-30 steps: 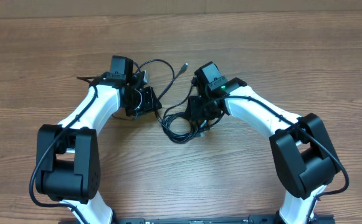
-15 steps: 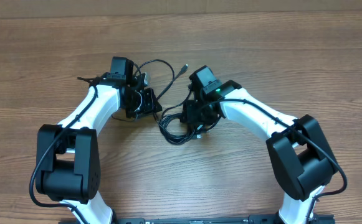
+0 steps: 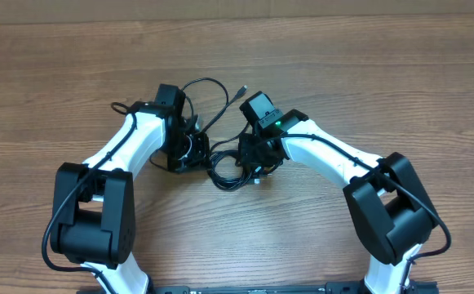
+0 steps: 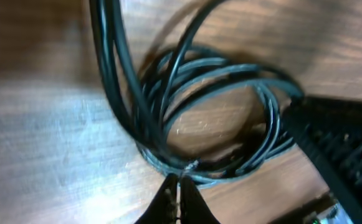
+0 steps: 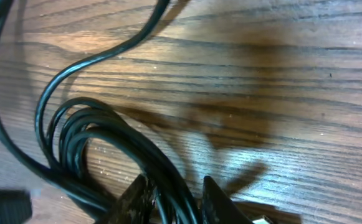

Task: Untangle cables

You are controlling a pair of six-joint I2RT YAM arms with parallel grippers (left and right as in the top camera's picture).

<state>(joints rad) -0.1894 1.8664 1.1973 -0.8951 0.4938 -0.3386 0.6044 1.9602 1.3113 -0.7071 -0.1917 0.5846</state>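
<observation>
The cables [image 3: 227, 169] are thin black cords, coiled in a tangled bundle on the wood table between my two grippers. One strand loops up to the back [image 3: 208, 84] and ends in a small silvery plug tip [image 3: 241, 88]. My left gripper [image 3: 192, 153] is shut, and in the left wrist view its fingertips [image 4: 179, 186] touch the near edge of the coil [image 4: 218, 118]. My right gripper [image 3: 251, 155] sits on the coil's right side. In the right wrist view its fingers [image 5: 176, 196] are closed around several strands of the bundle [image 5: 106, 134].
The wooden table [image 3: 367, 73] stretches all around. The two white and black arms [image 3: 122, 151] [image 3: 334, 151] curve in from the front edge, with their thicker black wires along them. A table edge runs along the back [image 3: 237, 18].
My left gripper has moved a little toward the front edge, up to the coil. My right gripper has shifted a little over the coil, and the bundle has been nudged slightly left.
</observation>
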